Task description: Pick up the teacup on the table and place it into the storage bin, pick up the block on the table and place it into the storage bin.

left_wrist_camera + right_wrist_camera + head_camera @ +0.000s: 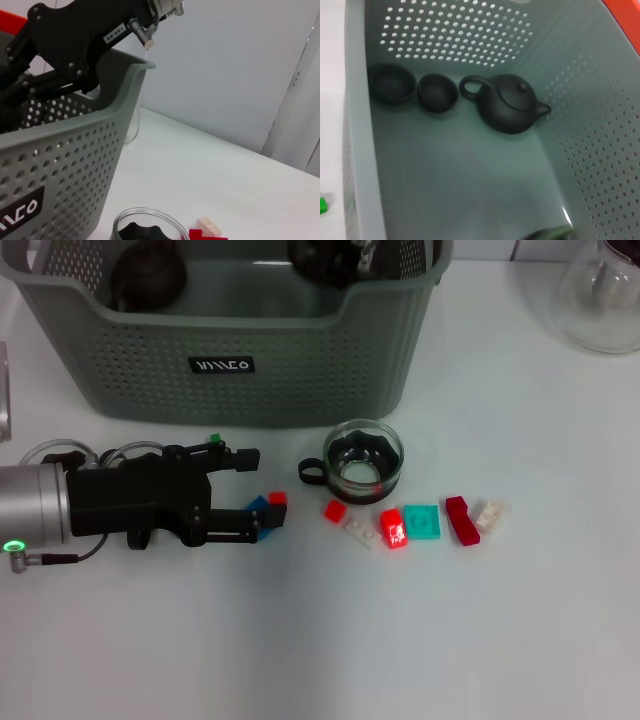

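The left gripper [262,492] hovers above the table, jaws open above the blue and red block [266,510], with the storage bin [300,370] just behind.

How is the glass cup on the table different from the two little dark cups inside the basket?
The glass cup is see-through with a dark handle; the two dark cups are opaque and show no handle. The glass cup stands on the table in front of the storage bin; the dark cups sit on the bin's floor beside a dark teapot. All three stand upright, mouths up.
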Controlling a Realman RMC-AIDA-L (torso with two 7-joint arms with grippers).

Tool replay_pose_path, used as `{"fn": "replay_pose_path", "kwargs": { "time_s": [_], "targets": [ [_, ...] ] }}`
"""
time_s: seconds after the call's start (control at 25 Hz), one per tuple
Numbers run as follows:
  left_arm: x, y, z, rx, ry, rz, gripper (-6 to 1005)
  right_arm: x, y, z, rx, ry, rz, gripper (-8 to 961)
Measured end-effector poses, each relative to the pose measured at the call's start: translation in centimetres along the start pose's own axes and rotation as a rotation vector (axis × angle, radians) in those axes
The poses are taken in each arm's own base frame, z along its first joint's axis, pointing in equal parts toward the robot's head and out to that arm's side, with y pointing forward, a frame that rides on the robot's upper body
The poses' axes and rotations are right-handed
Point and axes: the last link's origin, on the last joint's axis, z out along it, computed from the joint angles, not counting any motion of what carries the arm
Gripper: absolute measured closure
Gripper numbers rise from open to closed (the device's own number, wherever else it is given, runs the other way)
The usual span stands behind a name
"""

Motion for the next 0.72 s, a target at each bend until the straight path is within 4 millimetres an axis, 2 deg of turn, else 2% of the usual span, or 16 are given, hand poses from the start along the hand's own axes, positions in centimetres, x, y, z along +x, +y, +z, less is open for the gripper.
{"fn": "replay_pose_path", "kwargs": {
  "time_s": [0.12, 0.28, 0.4, 0.56, 0.6, 0.64, 0.68, 0.72],
  "targets": [
    [0.0, 0.0, 0.0, -0.002, 0.000, 0.000, 137, 0.0, 0.0, 0.0, -0.001, 0.002, 0.002, 807],
    [0.0, 0.1, 0.0, -0.008, 0.001, 0.000, 138, -0.1, -0.1, -0.4, 0.005, -0.012, 0.014, 649],
    [0.0, 0.1, 0.0, -0.008, 0.002, -0.001, 138, -0.5, -0.4, -1.7, 0.030, -0.059, 0.031, 521],
    [-0.1, 0.2, -0.1, -0.007, 0.001, -0.003, 138, -1.7, -1.1, -5.3, 0.091, -0.178, 0.067, 324],
    [-0.1, 0.2, -0.1, -0.006, 0.001, -0.003, 139, -1.9, -1.1, -6.4, 0.102, -0.215, 0.079, 314],
    [-0.1, 0.2, -0.1, -0.006, 0.001, -0.003, 139, -2.3, -1.0, -8.7, 0.117, -0.294, 0.098, 305],
    [-0.1, 0.2, -0.1, -0.006, 0.001, -0.003, 139, -2.3, -1.0, -8.7, 0.117, -0.294, 0.098, 295],
    [-0.1, 0.2, -0.2, -0.007, 0.000, -0.004, 139, -2.3, -0.8, -9.7, 0.121, -0.332, 0.109, 286]
  ]
}}
